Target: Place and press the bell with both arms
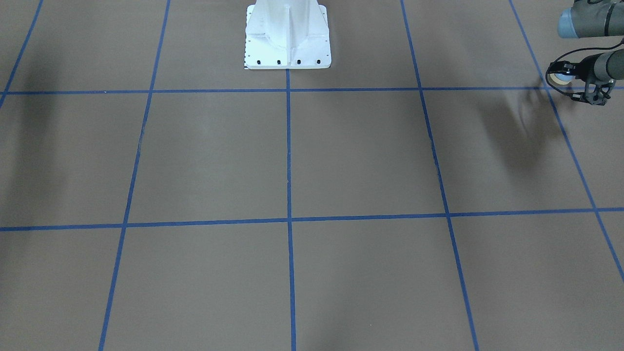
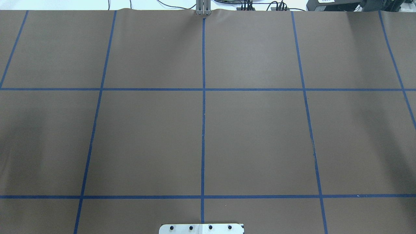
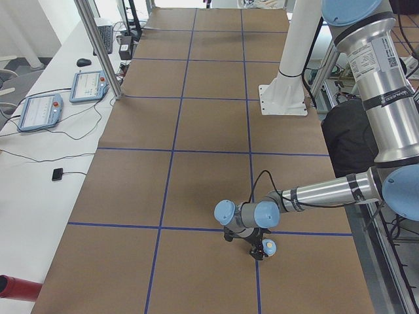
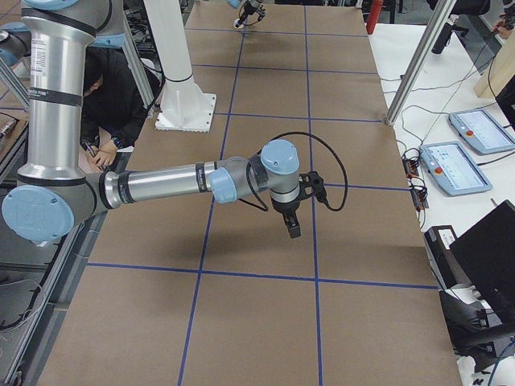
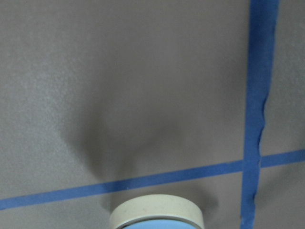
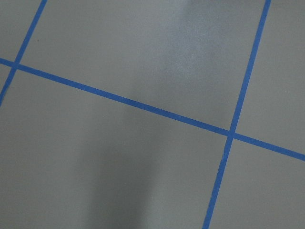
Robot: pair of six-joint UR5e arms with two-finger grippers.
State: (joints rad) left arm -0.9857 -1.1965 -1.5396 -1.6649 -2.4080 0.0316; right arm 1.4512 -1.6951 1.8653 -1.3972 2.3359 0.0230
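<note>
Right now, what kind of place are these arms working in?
Most likely a robotics lab test cell: a table covered in brown paper with a blue tape grid, a white bolted pedestal, and teach pendants on the side bench.

Brown table [image 2: 146, 139], blue tape grid [image 2: 203, 130], white pedestal [image 1: 287, 34], teach pendant [image 3: 40, 111]
</note>
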